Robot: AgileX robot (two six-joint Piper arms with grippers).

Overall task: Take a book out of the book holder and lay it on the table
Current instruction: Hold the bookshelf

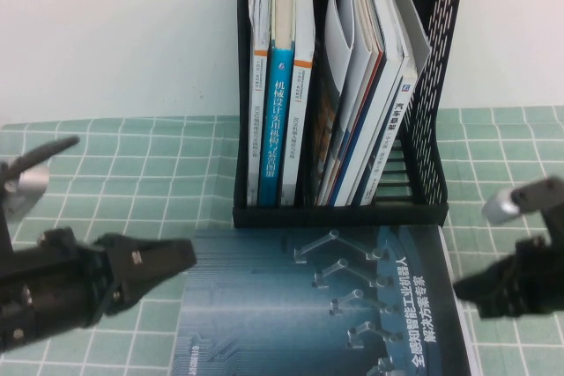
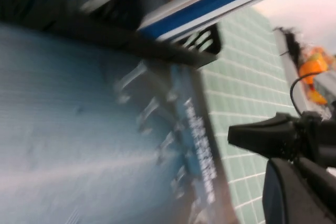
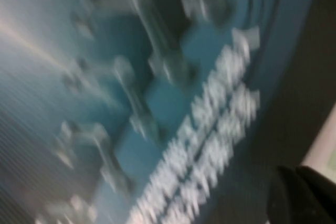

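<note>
- High view: the black book holder (image 1: 344, 209) stands at the back of the table (image 1: 123, 173). The grey book (image 1: 407, 15) leans in its right side, by the holey wall. A dark blue book (image 1: 326, 305) lies flat in front. The left gripper (image 1: 163, 261) hangs high by that book's left edge; I cannot tell how wide it is. The right gripper (image 1: 471, 290) is squeezed shut, holding nothing.
- Left wrist view: the right gripper (image 2: 247, 135) sits over the blue book's edge.
- Right wrist view: only the blurry blue cover (image 3: 157, 103).
- To do well: lift high, open wide, pinch the grey book's top, pull straight up.
</note>
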